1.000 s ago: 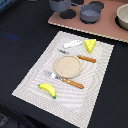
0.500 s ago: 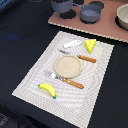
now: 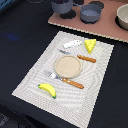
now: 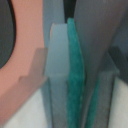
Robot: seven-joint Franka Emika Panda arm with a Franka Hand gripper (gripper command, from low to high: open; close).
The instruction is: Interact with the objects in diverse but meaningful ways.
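- On the striped cloth placemat [image 3: 30, 80] covering the dark bench, I saw the yellow toy banana [image 3: 47, 90] at the near edge, the yellow cheese wedge [image 3: 90, 45] at the far side and the white-and-blue tool [image 3: 73, 44] just beside it.
- Beyond the mat, the grey-blue handled pot [image 3: 91, 13] stood on a salmon-coloured board [image 3: 107, 29].
- My pincer held another pot over the board, so I judged the work under way.
- My arm was absent from the exterior view.
- At the wrist, only blurred grey and teal slabs [image 4: 67, 75] showed; the pincer was shut.
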